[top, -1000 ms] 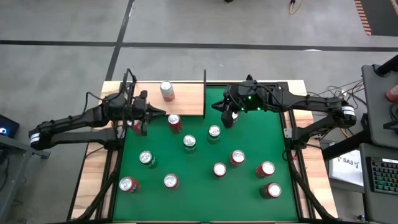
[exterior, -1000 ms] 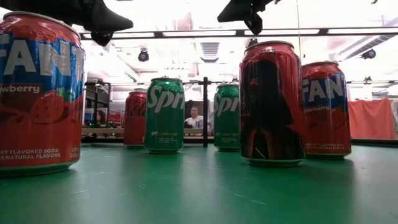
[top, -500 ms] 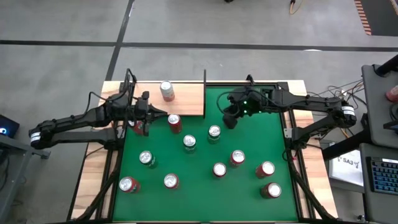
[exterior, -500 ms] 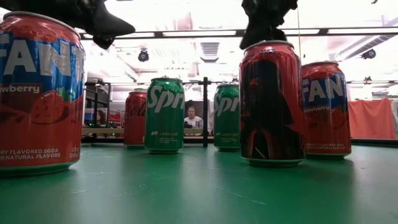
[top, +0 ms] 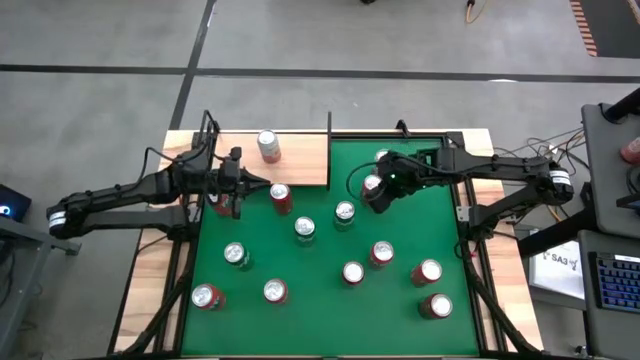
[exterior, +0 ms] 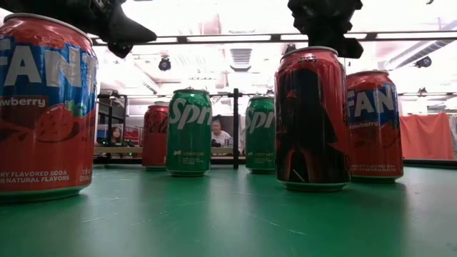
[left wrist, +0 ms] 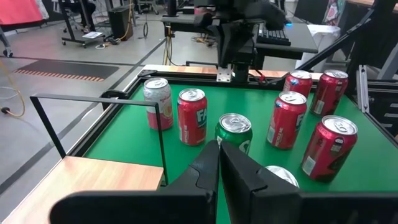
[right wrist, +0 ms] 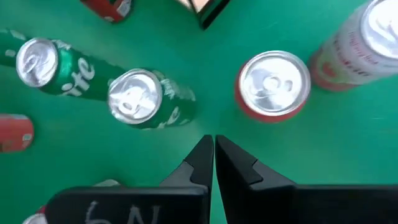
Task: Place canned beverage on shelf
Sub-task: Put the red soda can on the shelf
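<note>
Green worktop (top: 400, 300) remains crowded with cans as the right gripper (top: 376, 199), closed and empty, hovers just beside a red can (top: 372, 184), while the shelf (top: 300, 160), beyond the closed, empty left gripper (top: 262, 181), holds one can (top: 268, 145), many unplaced.

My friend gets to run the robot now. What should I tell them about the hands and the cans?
Left gripper: shut, holding nothing, hovering beside the shelf's front edge, next to a red can.
Right gripper: shut, holding nothing, hovering above the green table near its far middle, close to a pale can and a green can.
Done: one can stands on the shelf.
Left: all the other cans stand on the green table, none held. Next is probably to open a gripper and pick up a nearby can.
</note>
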`<state>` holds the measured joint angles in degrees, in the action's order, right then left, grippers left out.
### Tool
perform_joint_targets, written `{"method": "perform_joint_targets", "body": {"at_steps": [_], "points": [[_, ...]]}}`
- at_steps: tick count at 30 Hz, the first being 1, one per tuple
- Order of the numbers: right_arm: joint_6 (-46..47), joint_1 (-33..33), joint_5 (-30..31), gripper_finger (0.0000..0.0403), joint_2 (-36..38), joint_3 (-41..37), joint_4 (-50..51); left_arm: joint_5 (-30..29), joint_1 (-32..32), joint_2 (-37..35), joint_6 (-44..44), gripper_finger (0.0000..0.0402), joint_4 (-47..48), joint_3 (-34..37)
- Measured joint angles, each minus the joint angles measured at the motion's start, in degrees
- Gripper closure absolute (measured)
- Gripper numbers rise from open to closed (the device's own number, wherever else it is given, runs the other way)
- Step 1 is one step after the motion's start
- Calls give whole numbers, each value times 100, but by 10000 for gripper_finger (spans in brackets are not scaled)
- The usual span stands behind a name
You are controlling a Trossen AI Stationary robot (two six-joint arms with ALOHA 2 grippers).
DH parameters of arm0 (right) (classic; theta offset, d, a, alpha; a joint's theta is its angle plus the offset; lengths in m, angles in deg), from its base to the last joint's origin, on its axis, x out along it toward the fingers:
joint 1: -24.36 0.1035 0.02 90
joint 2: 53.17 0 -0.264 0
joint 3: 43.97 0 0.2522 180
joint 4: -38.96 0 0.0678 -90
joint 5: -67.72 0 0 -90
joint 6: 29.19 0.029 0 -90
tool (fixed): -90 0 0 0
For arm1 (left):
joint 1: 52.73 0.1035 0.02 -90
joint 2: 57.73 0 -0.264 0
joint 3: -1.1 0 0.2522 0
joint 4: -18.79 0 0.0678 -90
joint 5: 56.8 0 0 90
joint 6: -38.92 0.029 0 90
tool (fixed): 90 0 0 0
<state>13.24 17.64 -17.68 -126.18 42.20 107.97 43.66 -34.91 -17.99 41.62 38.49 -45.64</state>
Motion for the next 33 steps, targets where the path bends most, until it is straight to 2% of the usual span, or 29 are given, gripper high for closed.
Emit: {"method": "perform_joint_targets", "body": {"at_steps": [9,17,23,33], "points": [[-219,186,2,394,-823,325,6,0,0,49,0,402,-50,0],[-628,171,194,394,-1449,998,757,0,0,49,-21,402,-42,0],[-669,128,457,394,-1492,1248,1048,0,0,48,-24,402,-35,0],[-703,108,461,394,-1421,1248,1047,0,0,49,-23,402,-35,7]]}}
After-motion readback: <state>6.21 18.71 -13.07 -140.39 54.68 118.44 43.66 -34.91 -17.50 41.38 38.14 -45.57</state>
